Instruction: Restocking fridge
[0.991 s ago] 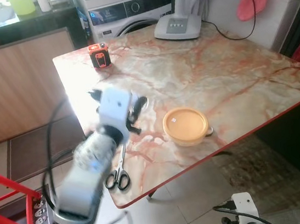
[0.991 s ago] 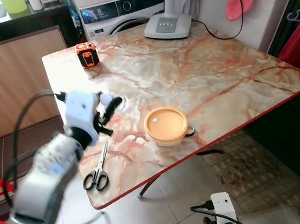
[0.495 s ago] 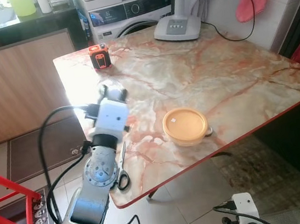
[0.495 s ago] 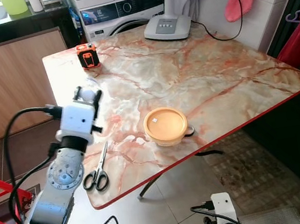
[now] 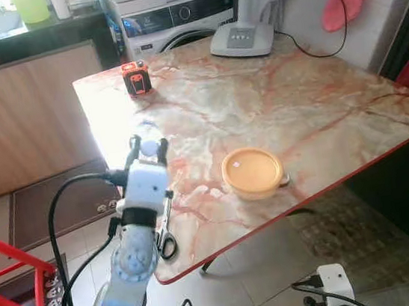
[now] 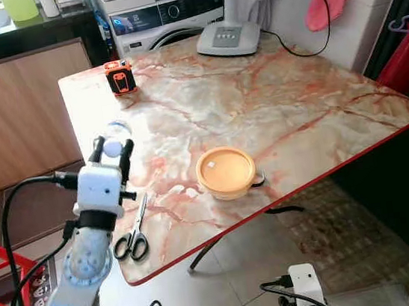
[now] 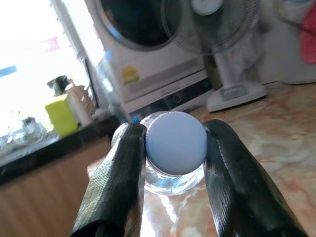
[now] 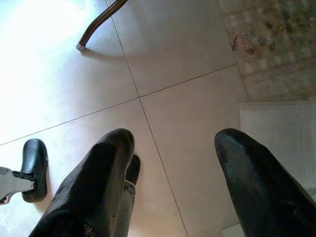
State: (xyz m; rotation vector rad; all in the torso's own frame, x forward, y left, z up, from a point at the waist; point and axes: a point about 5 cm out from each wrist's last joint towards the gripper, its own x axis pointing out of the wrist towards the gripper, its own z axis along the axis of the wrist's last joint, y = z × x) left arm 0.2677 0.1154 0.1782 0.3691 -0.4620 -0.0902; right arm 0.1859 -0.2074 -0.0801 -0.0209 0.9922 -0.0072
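My left gripper (image 5: 149, 145) is raised at the table's left edge, its fingers pointing away from me. It is shut on a clear plastic bottle (image 7: 173, 185) with a pale round cap (image 7: 175, 143). The two black fingers (image 7: 121, 168) press the cap and neck from both sides, and the bottle's body (image 6: 116, 128) reaches away over the marble table (image 5: 318, 100). A round container with a yellow lid (image 5: 252, 171) sits near the table's front edge. My right gripper (image 8: 175, 140) hangs open over the tiled floor with nothing between its fingers.
Scissors (image 5: 163, 238) lie on the front left corner, just beside my left arm. An orange and black device (image 5: 135, 77) and a fan base (image 5: 243, 36) stand at the far side. A washing machine (image 5: 171, 14) is behind; a red stool (image 5: 11, 291) stands at my left.
My left arm has swung from pointing right to pointing away and has drawn back towards the left table edge, with the bottle still in the gripper. The right arm has not moved.
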